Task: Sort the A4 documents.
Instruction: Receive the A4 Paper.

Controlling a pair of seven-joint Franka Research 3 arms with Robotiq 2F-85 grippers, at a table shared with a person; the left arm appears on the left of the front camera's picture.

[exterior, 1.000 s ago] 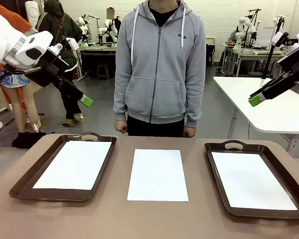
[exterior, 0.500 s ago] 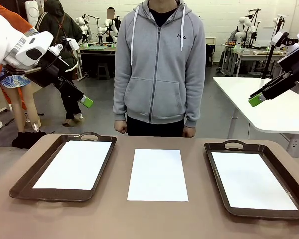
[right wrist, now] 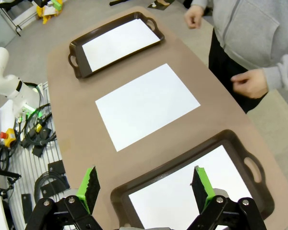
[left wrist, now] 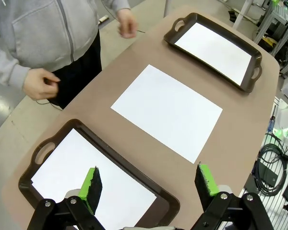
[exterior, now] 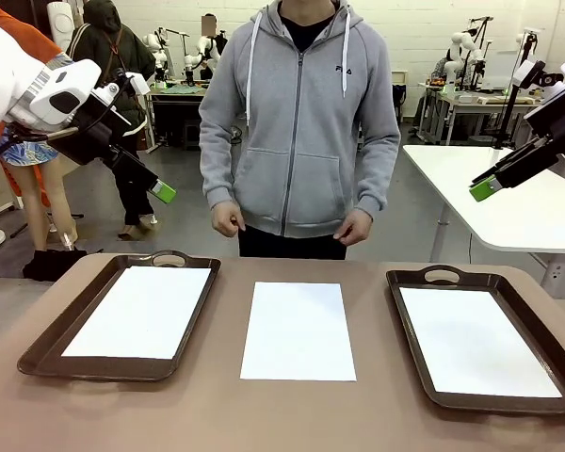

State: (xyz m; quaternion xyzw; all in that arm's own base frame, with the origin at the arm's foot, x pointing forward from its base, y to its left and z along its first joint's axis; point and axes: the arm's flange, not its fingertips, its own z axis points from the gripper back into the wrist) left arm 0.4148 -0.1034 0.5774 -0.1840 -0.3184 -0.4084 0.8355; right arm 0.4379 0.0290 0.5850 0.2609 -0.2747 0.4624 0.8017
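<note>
– Left gripper (left wrist: 149, 184) hangs high above the left tray (exterior: 47, 344), green pads spread wide with nothing between them; right gripper (right wrist: 146, 187) hangs the same way above the right tray (exterior: 407, 330), wide and empty; agreed?

– Agreed; neither touches anything; where are the A4 documents (exterior: 298, 330)?

– 3 white sheets; the left-tray sheet (exterior: 141, 311) lies flat inside its tray; the right-tray sheet (exterior: 476, 341) lies flat inside its own; the middle sheet (left wrist: 167, 111) lies bare on the brown table (exterior: 264, 414) between the 2 trays, touching neither.

– And the person (exterior: 301, 122)?

– Standing at the far edge in a grey hoodie; right hand (exterior: 225, 218) and left hand (exterior: 356, 226) are held at waist height, beyond the table edge, near the middle sheet's far end but not on it.

– Which step is this?

– My reading: a pause before a placement; each tray has paper in it, and the middle sheet is the 1 waiting to be sorted; blank paper gives no clue which tray it belongs in.

– What does the next move call for?

– Probably 1 arm coming down to the middle sheet; thin paper lying flat offers the fingers no edge, so it likely needs a press and slide toward the table's near edge, or a pinch on a lifted corner; the arm should hold off if the person's hands go for the sheet.
</note>
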